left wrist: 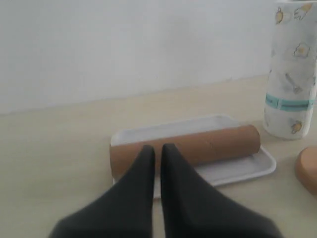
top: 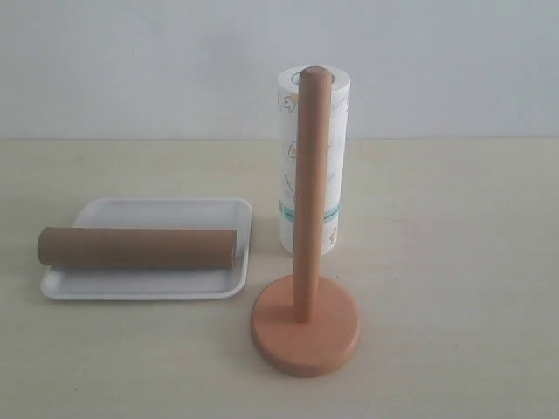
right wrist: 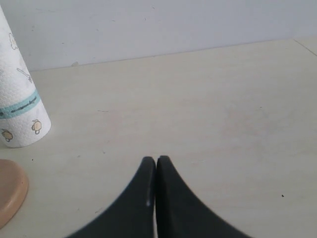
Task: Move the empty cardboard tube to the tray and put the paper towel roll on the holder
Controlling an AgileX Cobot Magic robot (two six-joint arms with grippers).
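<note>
In the exterior view the empty cardboard tube (top: 138,247) already lies across the tray (top: 157,209) toward the table's left edge, while the paper towel roll (top: 336,157) stands upright behind the bare holder (top: 307,253); grasp it mid-height and lower its core squarely over the dowel. The left wrist view shows the left gripper (left wrist: 157,153) with fingers nearly together, holding nothing. In the right wrist view the right gripper (right wrist: 156,166) has fingers pressed together well away from the flower-printed, teal-banded roll.

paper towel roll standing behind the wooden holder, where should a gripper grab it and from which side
Probably the upper middle of the white printed paper towel roll, approached from its right in the exterior view: it stands upright, and the light-brown wooden holder with its dowel blocks the front. The shut right gripper must open wide first.
</note>
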